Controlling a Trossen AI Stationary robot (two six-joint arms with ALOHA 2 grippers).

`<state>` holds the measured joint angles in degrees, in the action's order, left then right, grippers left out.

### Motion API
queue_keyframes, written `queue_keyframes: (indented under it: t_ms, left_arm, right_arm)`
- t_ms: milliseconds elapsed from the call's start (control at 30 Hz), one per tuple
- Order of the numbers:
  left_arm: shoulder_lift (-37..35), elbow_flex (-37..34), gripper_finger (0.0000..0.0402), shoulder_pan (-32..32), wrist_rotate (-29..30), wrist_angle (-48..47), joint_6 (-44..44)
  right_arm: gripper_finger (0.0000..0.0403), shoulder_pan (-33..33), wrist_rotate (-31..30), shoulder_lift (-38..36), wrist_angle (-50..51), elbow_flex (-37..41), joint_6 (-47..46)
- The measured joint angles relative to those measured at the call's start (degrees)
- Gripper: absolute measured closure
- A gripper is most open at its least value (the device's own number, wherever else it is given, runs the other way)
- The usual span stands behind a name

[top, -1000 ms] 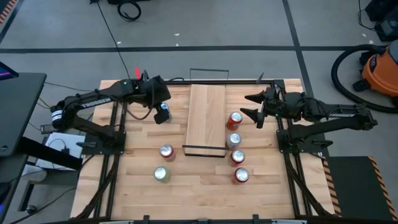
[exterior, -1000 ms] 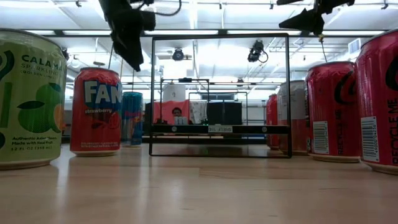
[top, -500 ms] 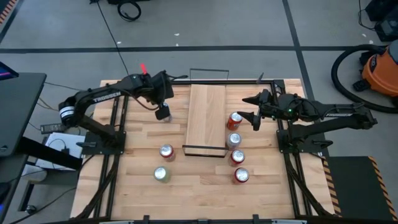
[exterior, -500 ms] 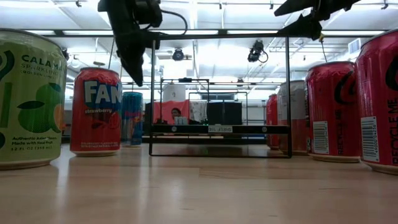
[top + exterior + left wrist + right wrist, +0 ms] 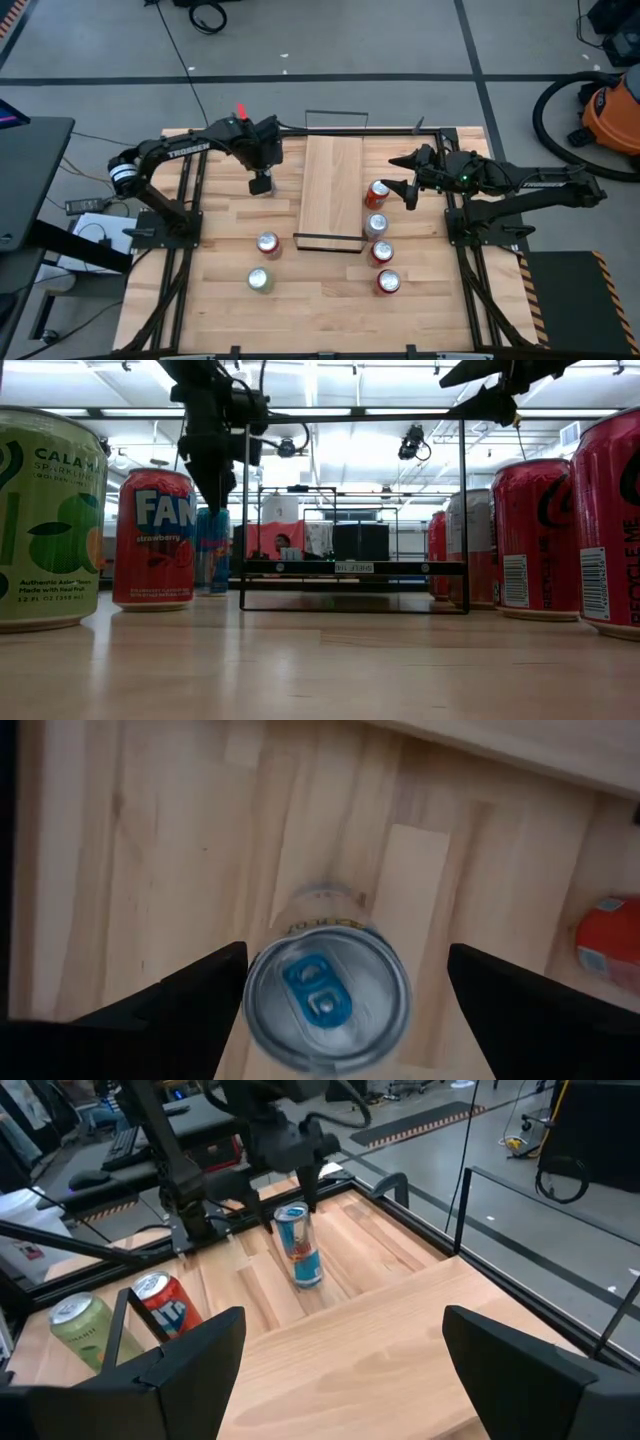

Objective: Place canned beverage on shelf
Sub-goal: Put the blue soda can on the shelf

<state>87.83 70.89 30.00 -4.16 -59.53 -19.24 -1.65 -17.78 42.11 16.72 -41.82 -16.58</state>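
Note:
A blue can [image 5: 328,995] stands upright on the tabletop, left of the shelf [image 5: 332,190], a narrow light-wood board with black wire rails at its short ends. My left gripper [image 5: 262,178] points down just above the can's top, open, one finger on either side and not touching it; the right wrist view shows the can [image 5: 298,1245] under it. My right gripper [image 5: 392,171] is open and empty, held above the table right of the shelf near a red can [image 5: 377,192].
A red Fanta can [image 5: 267,244] and a green can [image 5: 260,280] stand near the left front. A silver can [image 5: 376,225] and three red cans [image 5: 382,251], [image 5: 388,282] stand in a row right of the shelf. The shelf top is bare.
My left gripper has moved down, turning to point down over the blue can. The can has stayed in place. My right gripper has shifted slightly toward the shelf.

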Motion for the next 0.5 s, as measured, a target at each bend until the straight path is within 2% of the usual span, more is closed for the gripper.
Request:
queue_keyframes:
  t_ms: [200, 500]
  left_arm:
    - [2.7, 0.0, 0.0052, 0.0, 0.1, -1.0, -2.0]
    - [5.8, 0.0, 0.0106, 0.0, 0.2, -1.5, -2.6]
  right_arm:
    - [0.0053, 0.0, 0.0, 0.0, -0.1, 0.0, -1.4]
    - [0.0053, 0.0, 0.0, 0.0, 0.0, 0.0, -1.6]
